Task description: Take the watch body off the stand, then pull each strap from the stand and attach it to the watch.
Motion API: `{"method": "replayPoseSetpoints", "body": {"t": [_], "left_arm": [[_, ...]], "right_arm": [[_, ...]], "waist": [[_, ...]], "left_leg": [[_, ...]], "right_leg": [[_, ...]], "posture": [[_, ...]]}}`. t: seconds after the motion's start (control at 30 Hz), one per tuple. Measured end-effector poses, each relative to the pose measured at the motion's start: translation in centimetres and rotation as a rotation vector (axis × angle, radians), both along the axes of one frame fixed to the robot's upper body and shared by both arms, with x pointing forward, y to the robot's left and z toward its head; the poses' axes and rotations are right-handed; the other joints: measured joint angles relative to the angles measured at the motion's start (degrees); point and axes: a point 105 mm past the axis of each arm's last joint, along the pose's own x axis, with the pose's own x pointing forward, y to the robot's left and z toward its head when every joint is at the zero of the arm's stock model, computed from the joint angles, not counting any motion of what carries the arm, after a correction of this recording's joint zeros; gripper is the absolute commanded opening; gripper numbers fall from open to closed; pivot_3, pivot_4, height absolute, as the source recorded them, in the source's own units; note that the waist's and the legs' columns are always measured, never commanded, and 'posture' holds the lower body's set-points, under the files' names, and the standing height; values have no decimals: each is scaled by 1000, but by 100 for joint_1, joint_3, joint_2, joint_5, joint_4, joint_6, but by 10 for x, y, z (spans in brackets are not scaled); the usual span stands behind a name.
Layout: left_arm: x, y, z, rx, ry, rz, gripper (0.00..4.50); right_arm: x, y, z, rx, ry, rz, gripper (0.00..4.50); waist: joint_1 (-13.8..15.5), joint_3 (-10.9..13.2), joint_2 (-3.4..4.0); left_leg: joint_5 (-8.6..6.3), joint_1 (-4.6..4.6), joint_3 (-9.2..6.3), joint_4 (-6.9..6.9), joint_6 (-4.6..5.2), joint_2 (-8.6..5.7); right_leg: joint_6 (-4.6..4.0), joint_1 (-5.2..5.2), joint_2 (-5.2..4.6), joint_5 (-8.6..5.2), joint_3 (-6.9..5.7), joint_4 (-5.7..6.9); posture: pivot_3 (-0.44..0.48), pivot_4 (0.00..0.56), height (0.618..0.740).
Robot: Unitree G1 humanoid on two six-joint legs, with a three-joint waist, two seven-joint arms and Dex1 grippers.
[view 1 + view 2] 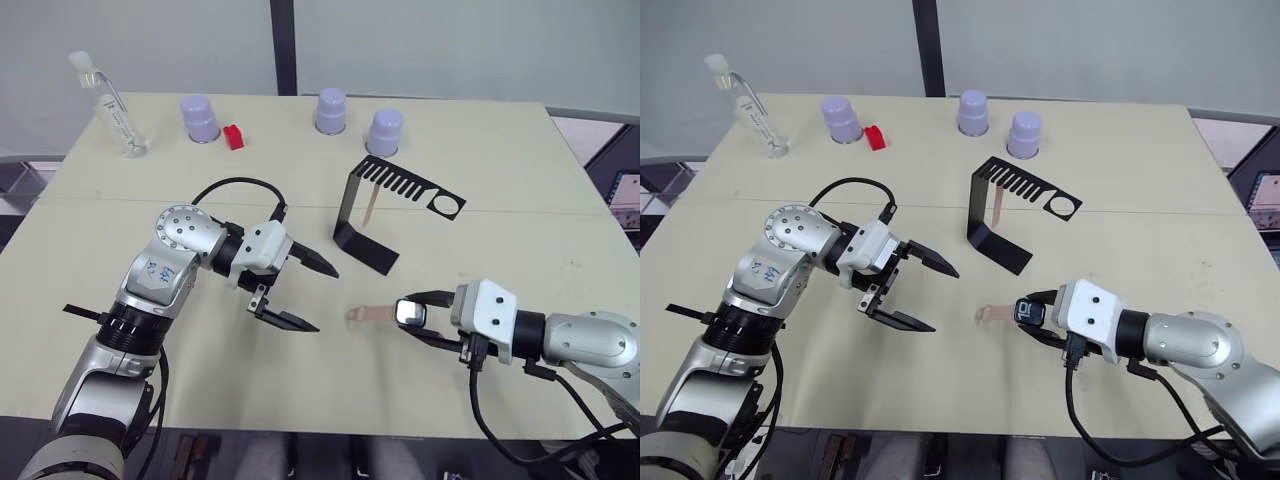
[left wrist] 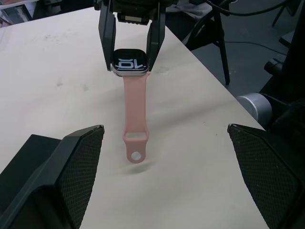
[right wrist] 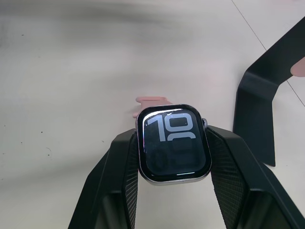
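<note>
The right tool (image 1: 420, 318) sat in the lower right of the head view, its two black fingers clamped on the sides of the watch body (image 3: 173, 143), whose screen showed light digits. One pink strap (image 2: 133, 114) was already attached to the watch body and ran from it toward the left tool, its free end with the holes lying on the bench (image 1: 480, 180) or just over it; I could not tell which.

The left tool (image 1: 305, 295) hovered at lower centre-left of the head view with its fingers spread wide apart and nothing between them, pointing at the watch across a stretch of bare bench.

The stand (image 1: 365, 225) stood right of centre, above the watch in the frame and well apart from it. The second strap (image 1: 371, 206) hung from the slotted top plate.

Along the top of the frame stood three lilac cups (image 1: 331, 110), a small red block (image 1: 234, 137) and a clear tube (image 1: 118, 115).
</note>
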Motion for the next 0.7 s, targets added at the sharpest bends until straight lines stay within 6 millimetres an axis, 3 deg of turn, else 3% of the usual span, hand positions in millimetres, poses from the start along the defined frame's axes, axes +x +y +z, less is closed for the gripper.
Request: {"method": "replayPoseSetpoints", "body": {"t": [0.23,0.37,0.53,0.7], "left_arm": [[1,-2,0,-7,-9,11,4485],[4,-4,1,-16,-75,18,4485],[7,-16,-3,-49,-228,16,4485],[10,-31,-11,-77,-246,60,4485]], "right_arm": [[3,3,3,24,1,4,1583],[6,5,3,113,114,-54,1583],[15,11,12,365,408,-225,1583],[15,16,-1,514,727,-385,1583]], "waist": [[0,0,0],[0,0,0],[-5,0,0],[4,1,-1]], "left_leg": [[5,0,0,0,-9,0],[5,0,-1,2,-9,0],[7,3,-4,-2,-13,0],[6,-2,-2,1,-11,0]], "right_leg": [[0,0,0,0,0,0],[0,0,-1,0,0,3],[-1,0,-3,1,-1,2],[-1,0,-6,1,-4,-1]], "posture": [[0,150,739],[0,150,739],[0,150,739],[0,150,739]]}}
